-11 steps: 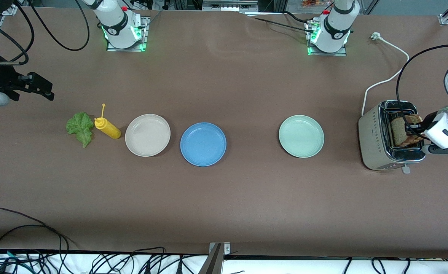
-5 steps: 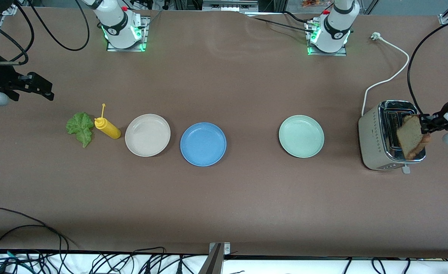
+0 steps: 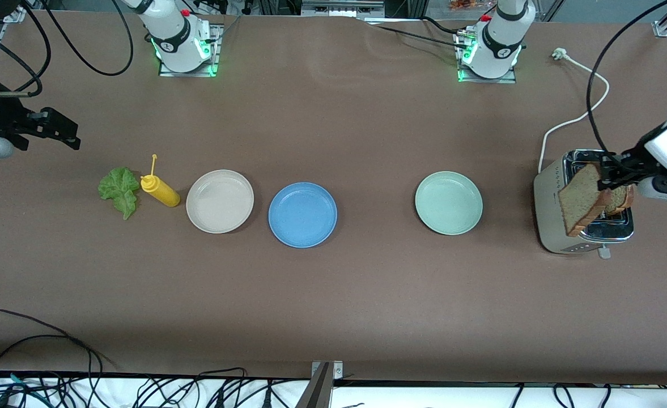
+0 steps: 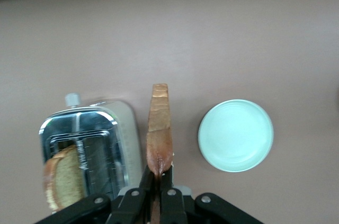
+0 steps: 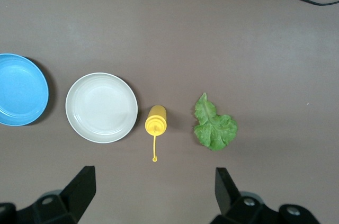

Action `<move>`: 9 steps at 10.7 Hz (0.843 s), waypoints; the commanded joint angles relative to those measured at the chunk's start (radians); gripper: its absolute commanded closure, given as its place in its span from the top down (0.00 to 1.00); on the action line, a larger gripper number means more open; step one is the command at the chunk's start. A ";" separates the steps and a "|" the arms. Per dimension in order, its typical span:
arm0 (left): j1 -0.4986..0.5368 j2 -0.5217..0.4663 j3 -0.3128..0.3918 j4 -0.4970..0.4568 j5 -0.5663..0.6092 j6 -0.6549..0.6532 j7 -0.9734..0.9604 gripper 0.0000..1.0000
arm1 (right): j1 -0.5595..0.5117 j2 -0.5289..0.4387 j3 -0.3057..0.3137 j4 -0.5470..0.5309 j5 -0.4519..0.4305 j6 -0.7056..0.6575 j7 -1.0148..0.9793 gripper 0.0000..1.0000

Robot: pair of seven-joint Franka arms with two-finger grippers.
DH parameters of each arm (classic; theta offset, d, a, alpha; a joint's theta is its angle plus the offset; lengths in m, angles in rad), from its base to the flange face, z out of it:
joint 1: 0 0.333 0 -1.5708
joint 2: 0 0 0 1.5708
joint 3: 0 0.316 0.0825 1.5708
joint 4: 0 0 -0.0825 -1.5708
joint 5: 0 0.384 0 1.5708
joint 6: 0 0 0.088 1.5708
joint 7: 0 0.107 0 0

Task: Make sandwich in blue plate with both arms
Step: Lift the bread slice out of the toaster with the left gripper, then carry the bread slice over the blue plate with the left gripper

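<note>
My left gripper (image 3: 608, 177) is shut on a brown bread slice (image 3: 578, 199) and holds it in the air over the toaster (image 3: 548, 211). In the left wrist view the bread slice (image 4: 159, 128) shows edge-on, pinched at its crust by the left gripper (image 4: 158, 175). A second slice (image 3: 618, 200) sits in a toaster slot. The blue plate (image 3: 302, 214) lies bare near the table's middle. A green lettuce leaf (image 3: 119, 191) lies toward the right arm's end. My right gripper (image 3: 71, 136) hangs open above the table by the lettuce leaf (image 5: 213, 126), with nothing between its fingers.
A beige plate (image 3: 220, 201) lies beside the blue plate, with a yellow squeeze bottle (image 3: 160, 191) lying between it and the lettuce. A pale green plate (image 3: 449, 203) sits between the blue plate and the toaster. The toaster's white cord (image 3: 580, 116) trails toward the left arm's base.
The left gripper has pulled the bread slice up out of the toaster slot and swung it toward the pale green plate. The right arm has not moved.
</note>
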 commanded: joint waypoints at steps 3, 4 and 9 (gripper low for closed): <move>-0.016 0.079 -0.178 0.048 -0.145 -0.051 -0.224 0.00 | 0.000 -0.001 0.002 0.014 -0.016 -0.006 0.006 1.00; -0.016 0.099 -0.235 0.048 -0.146 -0.050 -0.289 0.00 | 0.000 -0.001 0.002 0.014 -0.012 -0.006 0.006 1.00; -0.037 0.279 -0.424 0.142 -0.212 -0.029 -0.501 0.00 | 0.000 -0.001 0.002 0.014 -0.016 -0.006 0.007 1.00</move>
